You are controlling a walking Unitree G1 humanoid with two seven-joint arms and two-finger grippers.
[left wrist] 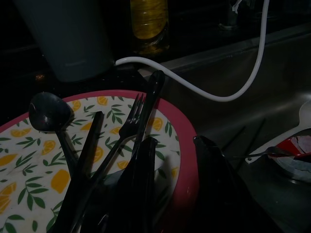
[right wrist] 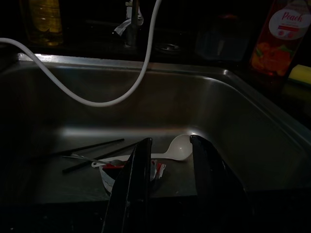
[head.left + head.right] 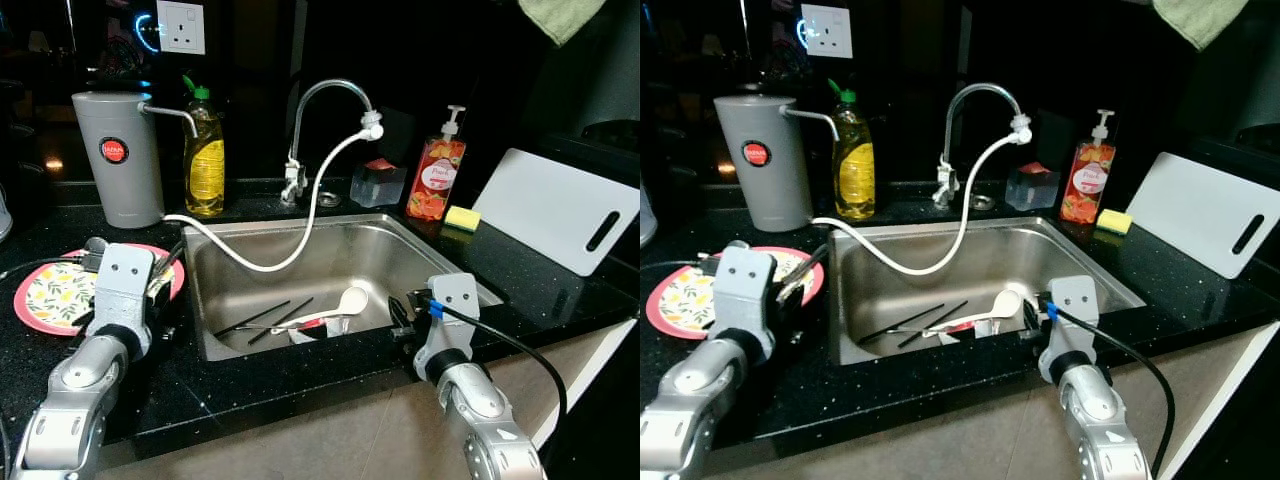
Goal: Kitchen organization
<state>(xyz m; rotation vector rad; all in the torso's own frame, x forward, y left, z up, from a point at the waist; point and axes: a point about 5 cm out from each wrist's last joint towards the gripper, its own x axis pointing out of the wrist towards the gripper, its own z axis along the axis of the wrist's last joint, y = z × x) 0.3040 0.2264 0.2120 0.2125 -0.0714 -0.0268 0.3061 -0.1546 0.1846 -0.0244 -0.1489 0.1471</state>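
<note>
Left gripper (image 1: 170, 165): over the near rim of the patterned plate (image 3: 40, 300) on the counter beside the sink; fingers apart, nothing between them. Just ahead of its fingertips, lying on the plate: dark spoon (image 1: 48, 114), dark fork (image 1: 129, 124), and a dark long-handled utensil (image 1: 150, 97). Beyond the plate, grey canister (image 3: 120, 155) and yellow dish-soap bottle (image 3: 205, 150).

Sink (image 3: 420, 245), between the two grippers: white hose (image 3: 300, 215) drapes from the tap into the basin. On the basin floor, black chopsticks (image 3: 265, 320), white ladle-type spoon (image 3: 345, 303), small white dish with red (image 2: 129, 170).

Right gripper (image 2: 170, 160): poised at the sink's front edge, aimed into the basin; fingers apart, empty. Dish and white spoon lie just ahead of and below its fingertips. Further right, peach soap bottle (image 3: 437, 175), yellow sponge (image 3: 462, 217), white cutting board (image 3: 555, 210).

Risks, judged:
- Thin chopsticks lie flat on steel; fingers may skate over them.
- Dish holds loose cutlery; lifting it tilted could spill.
- Hose hangs across the reach; an arm could snag it.
</note>
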